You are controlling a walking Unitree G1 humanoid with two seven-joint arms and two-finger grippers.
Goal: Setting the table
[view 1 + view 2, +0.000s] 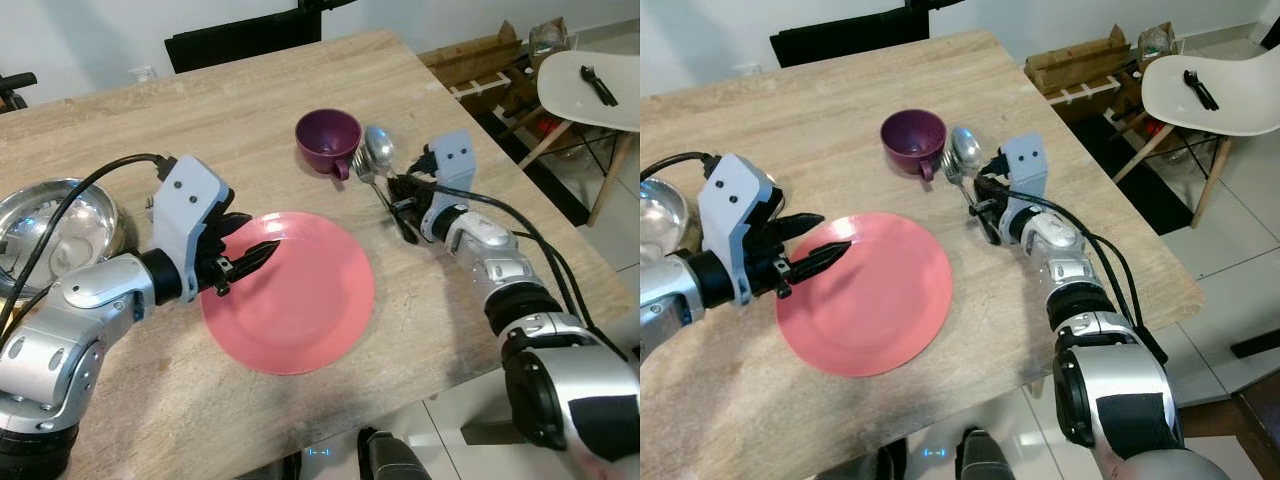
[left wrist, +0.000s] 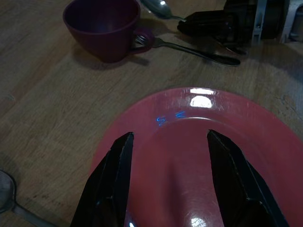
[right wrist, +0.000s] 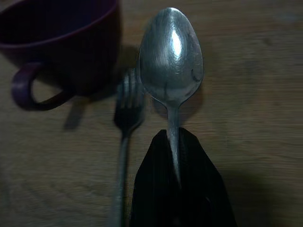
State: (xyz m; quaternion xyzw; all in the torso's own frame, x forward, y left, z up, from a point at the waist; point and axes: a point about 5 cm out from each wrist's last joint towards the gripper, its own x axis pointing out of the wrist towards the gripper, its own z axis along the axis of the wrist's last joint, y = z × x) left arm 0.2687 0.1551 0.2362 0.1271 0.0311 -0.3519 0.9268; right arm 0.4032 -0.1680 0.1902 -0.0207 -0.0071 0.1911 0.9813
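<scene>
Right wrist view has my right gripper (image 3: 176,156) pinched tight on the handle of the spoon (image 3: 171,52), whose bowl runs straight out beyond my fingertips, pointing toward the far edge of the table (image 1: 250,100). The fork (image 3: 127,123) lies on the wood just beside the spoon, roughly parallel to it, its tines near the handle of the purple cup (image 1: 328,140). The pink plate (image 1: 300,300) sits toward my left from the spoon, so I judge the coming move must keep the spoon's long axis alongside the plate's right edge. My left gripper (image 1: 250,252) hovers with fingers spread and nothing in them over the plate's left part, well apart from the cutlery.
</scene>
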